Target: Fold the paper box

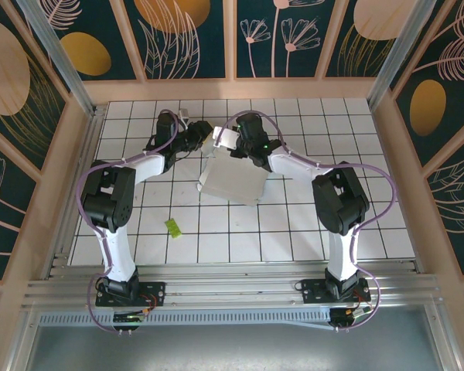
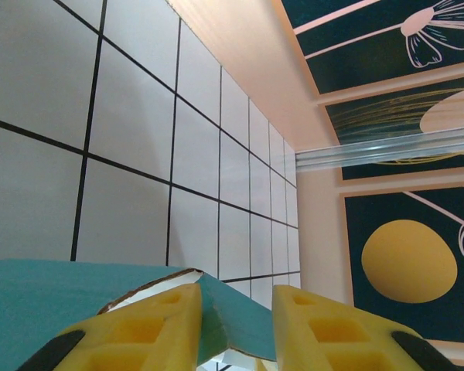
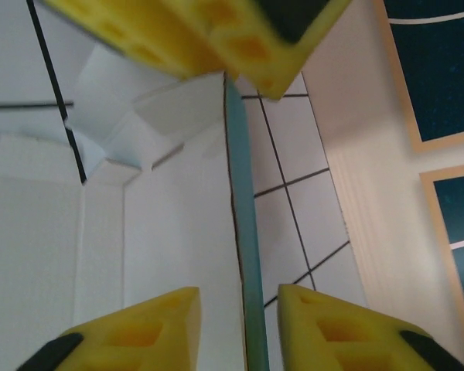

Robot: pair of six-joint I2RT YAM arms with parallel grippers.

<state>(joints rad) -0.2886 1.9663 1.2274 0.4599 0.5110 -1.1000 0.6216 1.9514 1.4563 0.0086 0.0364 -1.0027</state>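
Observation:
The paper box (image 1: 230, 179) stands open on the tiled floor in the middle of the top view, its white inside facing up. Both grippers meet at its far edge. My left gripper (image 1: 203, 133) is open, and in the left wrist view (image 2: 237, 309) a teal flap corner (image 2: 247, 321) lies between its yellow fingers, touching the left one. My right gripper (image 1: 221, 139) is open too. It straddles the box's upright teal wall edge (image 3: 243, 232) with a gap on both sides (image 3: 238, 309). The left gripper's yellow fingers (image 3: 178, 35) show at the top there.
A tiny yellow-green scrap (image 1: 172, 226) lies on the tiles near the left arm. Wooden walls (image 1: 233, 89) with dark floral panels enclose the floor on three sides. An aluminium rail (image 1: 232, 290) runs along the near edge by the arm bases.

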